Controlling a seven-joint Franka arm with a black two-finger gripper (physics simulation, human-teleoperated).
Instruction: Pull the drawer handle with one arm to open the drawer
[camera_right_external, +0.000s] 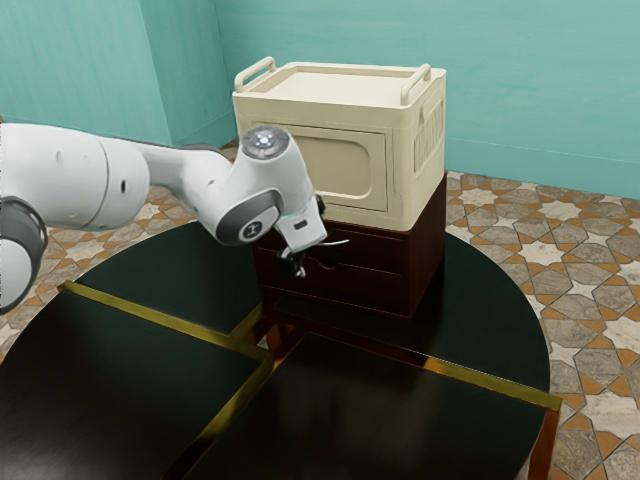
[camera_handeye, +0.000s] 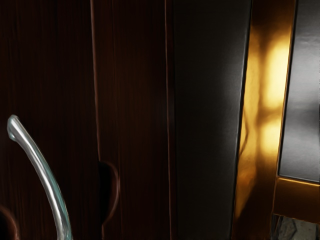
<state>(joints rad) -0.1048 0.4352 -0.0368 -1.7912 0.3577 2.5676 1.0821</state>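
my gripper (camera_right_external: 292, 264) hangs in front of the dark cabinet (camera_right_external: 425, 270), below the lower edge of the cream box (camera_right_external: 425, 160) on it; i cannot tell whether it is spread or clenched. the curved silver handle (camera_handeye: 44, 180) is on the upper drawer (camera_handeye: 45, 65), just beside my gripper. that drawer's front looks flush with the cabinet. in front, the round table (camera_right_external: 120, 370) reaches out past the cabinet's bottom edge, with open air above it.
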